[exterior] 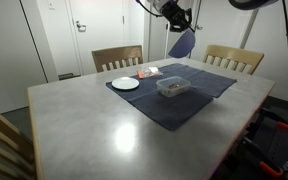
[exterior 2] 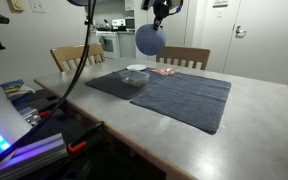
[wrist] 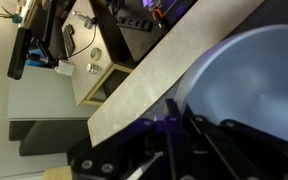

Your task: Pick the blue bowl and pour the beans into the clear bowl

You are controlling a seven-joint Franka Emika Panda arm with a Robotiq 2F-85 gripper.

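Observation:
My gripper (exterior: 176, 22) is shut on the rim of the blue bowl (exterior: 182, 43) and holds it tipped on its side high above the table. In an exterior view the blue bowl (exterior 2: 149, 40) hangs above the clear bowl (exterior 2: 136, 74). The clear bowl (exterior: 173, 87) sits on the dark cloth mat (exterior: 199, 95) with dark beans showing inside it. In the wrist view the blue bowl (wrist: 249, 85) fills the right side and its inside looks empty; the fingers (wrist: 174, 125) clamp its rim.
A white plate (exterior: 125, 83) and a small red-and-white packet (exterior: 148, 72) lie at the mat's far end. Two wooden chairs (exterior: 117, 57) stand behind the table. The grey tabletop (exterior: 94, 125) extends toward the camera. Cables and equipment (exterior 2: 24, 115) sit beside the table.

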